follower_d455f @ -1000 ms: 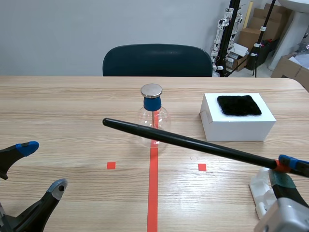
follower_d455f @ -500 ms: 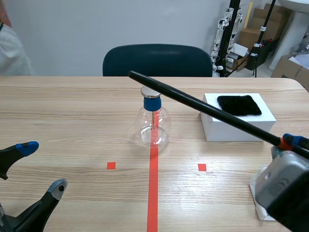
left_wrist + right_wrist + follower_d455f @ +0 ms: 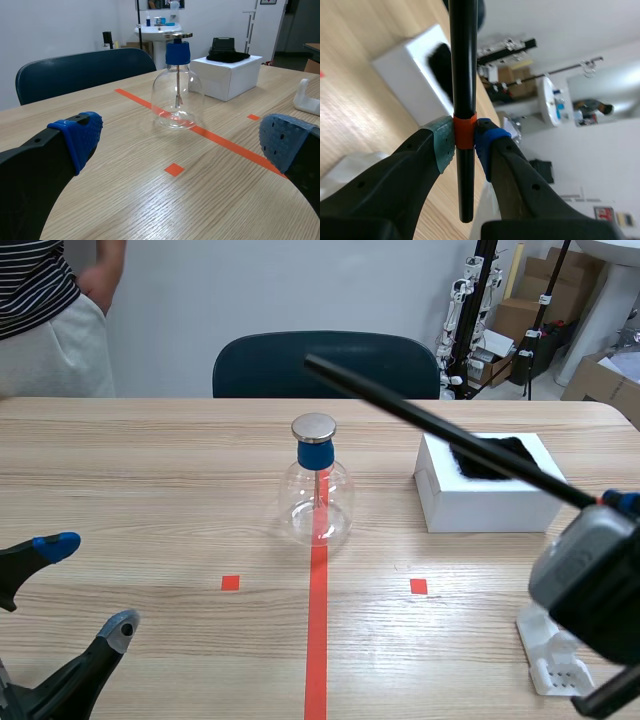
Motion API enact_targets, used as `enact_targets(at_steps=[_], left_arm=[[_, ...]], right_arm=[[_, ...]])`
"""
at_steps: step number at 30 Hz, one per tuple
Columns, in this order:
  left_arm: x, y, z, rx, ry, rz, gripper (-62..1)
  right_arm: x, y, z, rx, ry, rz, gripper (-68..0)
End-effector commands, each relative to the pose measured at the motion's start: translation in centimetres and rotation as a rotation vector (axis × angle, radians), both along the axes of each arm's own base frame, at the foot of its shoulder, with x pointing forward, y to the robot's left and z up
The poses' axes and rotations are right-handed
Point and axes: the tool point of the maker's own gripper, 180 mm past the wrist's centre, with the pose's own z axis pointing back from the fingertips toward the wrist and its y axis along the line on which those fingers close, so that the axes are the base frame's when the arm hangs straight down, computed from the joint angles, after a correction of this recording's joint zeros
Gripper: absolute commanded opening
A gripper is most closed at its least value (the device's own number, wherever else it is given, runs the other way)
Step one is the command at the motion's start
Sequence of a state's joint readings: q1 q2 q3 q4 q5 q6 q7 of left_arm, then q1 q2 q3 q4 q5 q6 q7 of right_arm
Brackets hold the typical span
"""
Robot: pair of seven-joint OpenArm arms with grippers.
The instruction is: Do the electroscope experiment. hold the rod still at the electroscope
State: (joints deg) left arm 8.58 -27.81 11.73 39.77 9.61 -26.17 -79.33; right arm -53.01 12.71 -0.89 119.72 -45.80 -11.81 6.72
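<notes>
Plainly, the black rod (image 3: pixel 440 430) is in the air, slanting up from the right gripper (image 3: pixel 465 145) across the white box (image 3: pixel 490 502) toward the middle of the table (image 3: pixel 150 470). Its free tip shows against the dark chair (image 3: pixel 260 365), above the electroscope (image 3: pixel 317 485) and clear of its round metal cap. The right wrist view shows the 2 pads clamped on the rod at its orange band, with a short stub behind the grip and the long part running ahead. The electroscope stands upright on the red tape line, a clear glass flask with a blue collar and a thin stem inside; nothing touches it. A black cloth (image 3: pixel 520 447) lies on top of the white box, under the rod's line. The left gripper (image 3: pixel 88 585) rests low near the table's near edge, its fingers spread wide with nothing between them, well apart from the flask. A white stand (image 3: pixel 555 665) sits beside the right arm, and a person (image 3: pixel 50 310) stands beyond the far edge. As I judge it, the rod is firmly in hand but not at the cap: it is being moved up and away from the electroscope.
</notes>
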Motion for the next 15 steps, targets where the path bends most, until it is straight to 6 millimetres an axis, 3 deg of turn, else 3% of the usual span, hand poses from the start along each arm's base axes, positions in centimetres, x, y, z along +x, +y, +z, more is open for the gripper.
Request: enact_targets(at_steps=[1,9,15], left_arm=[[0.1,0.3,0.6,-0.012,-0.020,0.005,1.4],[0.1,0.3,0.6,-0.012,-0.020,0.005,1.4],[0.1,0.3,0.6,-0.012,-0.020,0.005,1.4]], right_arm=[[1.9,-0.9,2.8,-0.021,-0.119,-0.043,-65.1],[6.3,-5.8,8.6,-0.151,-0.319,-0.258,-65.1],[9.1,-6.7,10.9,-0.269,-0.320,-0.274,-65.1]])
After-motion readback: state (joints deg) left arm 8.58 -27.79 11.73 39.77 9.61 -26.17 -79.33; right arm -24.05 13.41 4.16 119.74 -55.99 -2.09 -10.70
